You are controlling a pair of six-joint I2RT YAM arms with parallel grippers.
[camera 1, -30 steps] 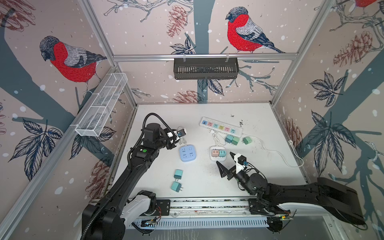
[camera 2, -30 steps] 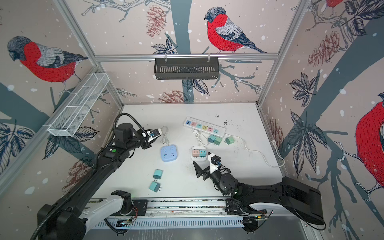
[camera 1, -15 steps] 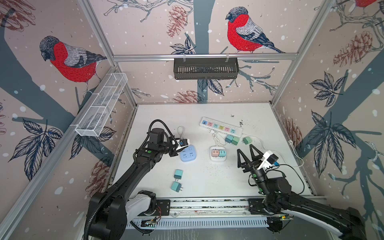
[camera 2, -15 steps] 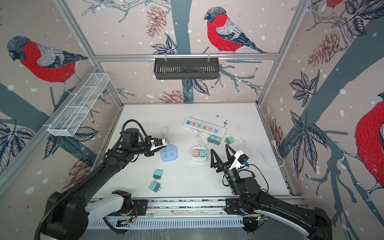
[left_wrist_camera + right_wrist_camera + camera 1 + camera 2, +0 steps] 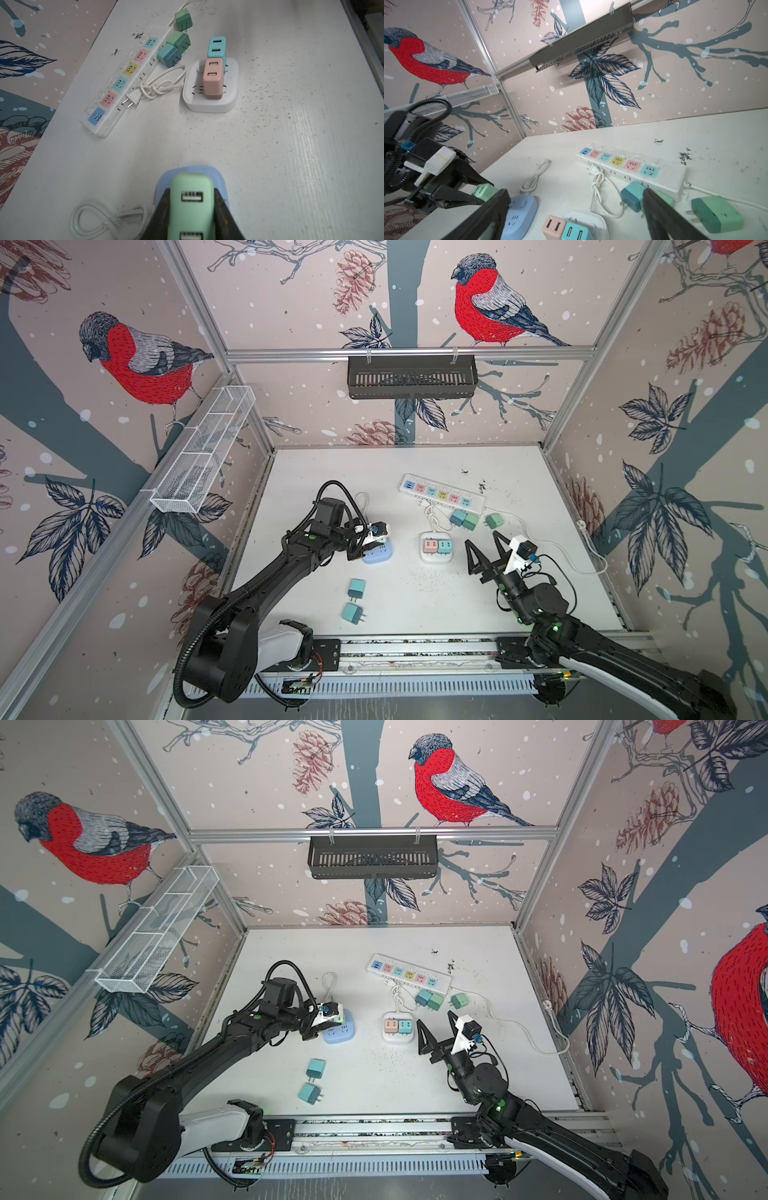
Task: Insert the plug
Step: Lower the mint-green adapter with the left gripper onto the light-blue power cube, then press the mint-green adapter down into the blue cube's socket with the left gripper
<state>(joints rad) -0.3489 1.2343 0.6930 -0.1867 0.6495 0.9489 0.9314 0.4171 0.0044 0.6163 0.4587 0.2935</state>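
Top views high, facing down over table [image 5: 415,464]; wrist views close, seemingly crossing, sharing power strip [image 5: 121,84].

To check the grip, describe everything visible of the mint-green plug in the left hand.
The mint-green plug is a rounded block of matte plastic with two USB ports on its face. The left hand is shut on it, gripping two opposite sides. It stands over the pale blue socket block; its prongs are hidden, so seating cannot be told.
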